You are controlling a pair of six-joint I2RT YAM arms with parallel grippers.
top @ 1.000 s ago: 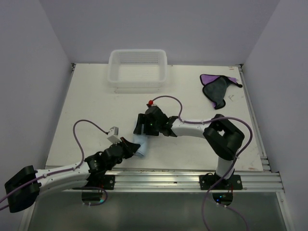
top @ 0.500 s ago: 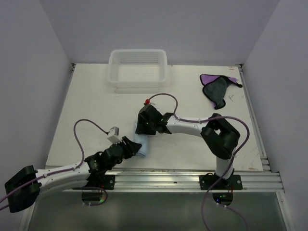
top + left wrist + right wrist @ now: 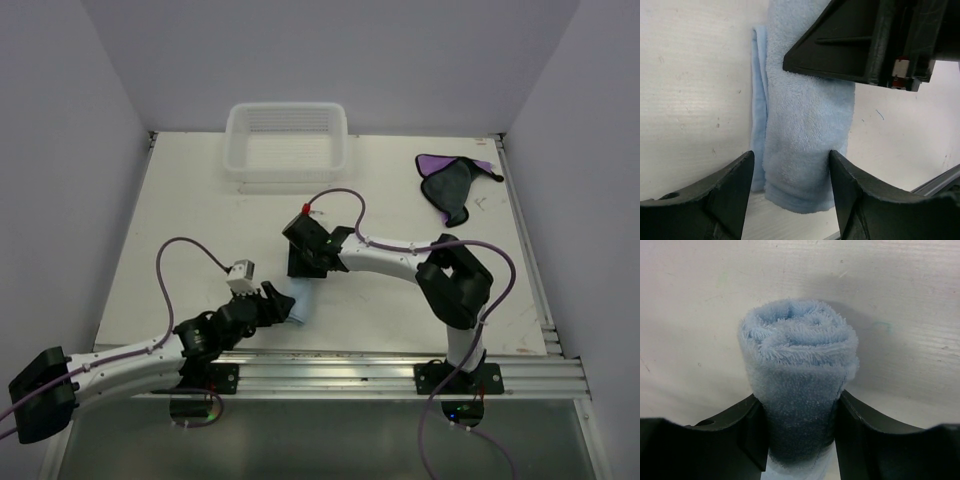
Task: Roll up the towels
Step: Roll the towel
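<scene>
Pinching the rolled blue towel [image 3: 797, 355] in my right pincer [image 3: 799, 410]; left pincer [image 3: 790, 165] gapes wide astride its near end. Squeeze gently, so no layer unwinds.

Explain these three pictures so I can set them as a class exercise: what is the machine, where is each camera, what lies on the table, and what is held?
The machine is two robot arms bolted at the table's near edge. The overhead picture looks down from behind them: left arm on the left, right arm on the right. The other two come from a camera on each wrist, so the black shapes at the bottom are that arm's own jaws. On the table lie a white basket at the far side, a crumpled purple towel far right, and a rolled light blue towel near the arms. The right arm's jaws hold that roll from both sides. The left arm's jaws stand open around its other end, not gripping.
</scene>
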